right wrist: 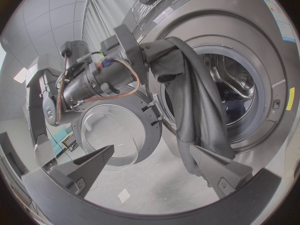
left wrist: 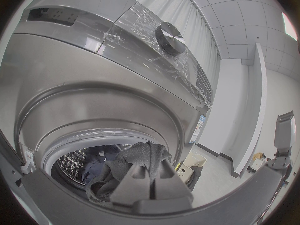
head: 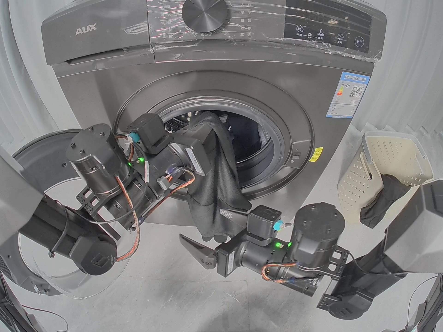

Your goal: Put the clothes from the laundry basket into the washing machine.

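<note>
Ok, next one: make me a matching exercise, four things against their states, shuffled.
1 laundry basket
2 left gripper
3 washer door
4 right gripper

A fingers shut on black garment at the opening of the washing machine
B swung open
C fingers open at that garment's lower end
D dark cloth draped over its rim

Pairs: 1-D, 2-A, 3-B, 4-C

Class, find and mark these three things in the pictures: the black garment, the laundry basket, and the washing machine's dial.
black garment (head: 221, 185), head view, on the middle of the hanging fabric.
laundry basket (head: 397, 155), head view, on its perforated white wall.
dial (head: 205, 11), head view, on the centre of the knob's face.
</note>
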Controlling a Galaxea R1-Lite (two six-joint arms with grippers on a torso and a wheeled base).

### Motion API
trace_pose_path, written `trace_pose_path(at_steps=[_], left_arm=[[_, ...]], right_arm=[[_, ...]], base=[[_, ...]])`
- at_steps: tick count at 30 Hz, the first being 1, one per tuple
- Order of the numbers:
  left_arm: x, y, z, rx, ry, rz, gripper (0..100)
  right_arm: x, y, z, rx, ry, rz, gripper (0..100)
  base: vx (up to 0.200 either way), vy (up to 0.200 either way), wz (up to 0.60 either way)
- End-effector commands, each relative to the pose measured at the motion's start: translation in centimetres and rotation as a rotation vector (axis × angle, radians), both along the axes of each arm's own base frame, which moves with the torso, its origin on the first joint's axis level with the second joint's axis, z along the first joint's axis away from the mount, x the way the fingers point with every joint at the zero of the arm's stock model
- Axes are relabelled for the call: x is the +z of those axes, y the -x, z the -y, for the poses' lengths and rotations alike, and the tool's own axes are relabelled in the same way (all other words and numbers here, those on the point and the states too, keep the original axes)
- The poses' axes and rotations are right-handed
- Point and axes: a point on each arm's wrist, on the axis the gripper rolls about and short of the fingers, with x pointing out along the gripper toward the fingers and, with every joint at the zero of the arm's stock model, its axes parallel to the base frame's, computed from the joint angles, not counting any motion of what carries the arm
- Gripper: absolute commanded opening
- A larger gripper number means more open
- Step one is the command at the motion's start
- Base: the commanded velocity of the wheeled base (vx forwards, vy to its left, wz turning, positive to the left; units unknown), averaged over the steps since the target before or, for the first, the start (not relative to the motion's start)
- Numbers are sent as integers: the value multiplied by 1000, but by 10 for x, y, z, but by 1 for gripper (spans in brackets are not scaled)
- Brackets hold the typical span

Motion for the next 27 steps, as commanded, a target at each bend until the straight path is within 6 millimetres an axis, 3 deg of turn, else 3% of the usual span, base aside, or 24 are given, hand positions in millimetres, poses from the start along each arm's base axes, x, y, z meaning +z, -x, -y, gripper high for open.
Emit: trace_pose_path(at_steps=[1,9,27], left_arm=[[2,2,-1,-2,3,4,0],[1,3,-1,-3,3,4,0],[-5,6,-2,-9,2,-16,0]], right_arm=[[-21,-17,-13,-23,28,-12,100],[-27,-59,-1,-121,35,20,100],[-37,-83,-18,-133,30,50,100]], base=[[0,0,0],[0,0,0],[0,0,0]])
